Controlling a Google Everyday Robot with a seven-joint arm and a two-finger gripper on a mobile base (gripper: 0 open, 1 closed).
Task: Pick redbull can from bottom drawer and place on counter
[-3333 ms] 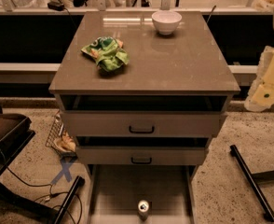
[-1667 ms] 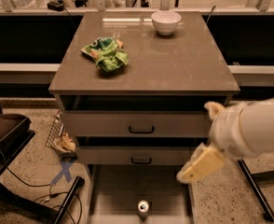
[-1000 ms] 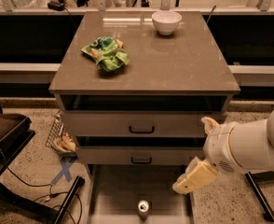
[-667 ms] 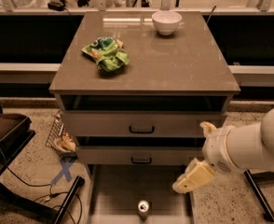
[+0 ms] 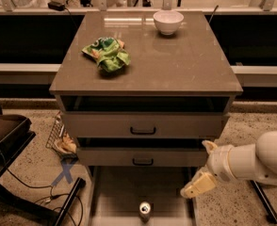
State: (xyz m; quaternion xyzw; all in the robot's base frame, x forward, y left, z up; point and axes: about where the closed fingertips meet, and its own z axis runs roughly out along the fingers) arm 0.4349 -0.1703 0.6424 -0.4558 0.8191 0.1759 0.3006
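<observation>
The redbull can point(image 5: 145, 210) stands upright on the floor of the pulled-out bottom drawer point(image 5: 115, 192), near its front edge, silvery top up. The counter point(image 5: 176, 65) tops the grey cabinet above it. My white arm reaches in from the right, and the gripper point(image 5: 198, 184) hangs over the drawer's right side wall, to the right of the can and a little above it, apart from it. It holds nothing that I can see.
A crumpled green chip bag point(image 5: 107, 54) and a white bowl point(image 5: 168, 21) lie on the counter. Two upper drawers with black handles point(image 5: 143, 131) are closed. A black stand point(image 5: 11, 140), cables and a wire basket point(image 5: 61, 138) sit at left; a dark bar point(image 5: 263, 204) lies at right.
My arm swung in from the far right and came down beside the cabinet; over the last second the gripper sank slightly toward the drawer's right wall. The can has not moved.
</observation>
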